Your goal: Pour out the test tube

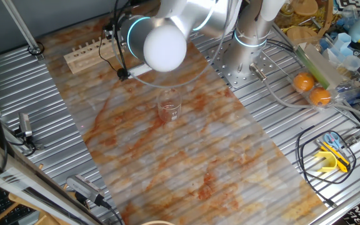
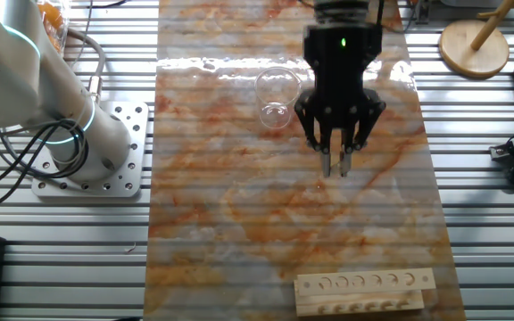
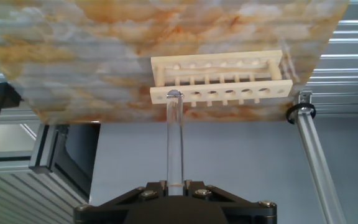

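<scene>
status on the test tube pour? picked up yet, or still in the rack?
Done: the test tube is out of the wooden rack and clamped in the gripper. In hand: the gripper hangs above the mat beside the beaker, with the tube not visibly tipped over it. Left: move over the beaker and tilt to pour.

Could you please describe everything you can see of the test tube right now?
The test tube is a slim, clear glass cylinder with a rounded closed end. In the hand view it sticks straight out from the pincer, whose fingers are shut around its near end; nothing else touches it. Its rounded tip appears in front of the wooden rack beyond. No liquid is visible inside. In the other fixed view it hangs between the fingertips above the marbled mat, barely discernible.
</scene>
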Controlling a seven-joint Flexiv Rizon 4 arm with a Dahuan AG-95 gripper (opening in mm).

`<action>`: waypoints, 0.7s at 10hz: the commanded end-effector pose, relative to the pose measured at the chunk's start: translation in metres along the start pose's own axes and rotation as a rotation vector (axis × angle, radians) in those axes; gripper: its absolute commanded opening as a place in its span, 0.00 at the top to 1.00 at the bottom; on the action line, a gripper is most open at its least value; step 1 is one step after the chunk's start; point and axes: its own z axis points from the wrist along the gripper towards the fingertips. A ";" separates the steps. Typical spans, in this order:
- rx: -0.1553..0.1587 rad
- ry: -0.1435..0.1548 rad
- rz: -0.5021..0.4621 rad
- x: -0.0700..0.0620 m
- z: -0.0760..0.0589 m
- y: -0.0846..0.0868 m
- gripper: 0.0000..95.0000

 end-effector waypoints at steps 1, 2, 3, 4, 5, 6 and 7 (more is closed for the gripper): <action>0.001 -0.018 0.001 -0.002 -0.013 0.006 1.00; 0.000 -0.029 -0.003 -0.003 -0.018 0.007 1.00; -0.001 -0.062 -0.002 -0.004 -0.025 0.009 1.00; 0.000 -0.088 -0.008 -0.005 -0.028 0.010 1.00; 0.000 -0.110 -0.011 -0.006 -0.030 0.011 1.00; 0.000 -0.122 -0.020 -0.006 -0.030 0.010 1.00; 0.001 -0.132 -0.023 -0.006 -0.030 0.010 1.00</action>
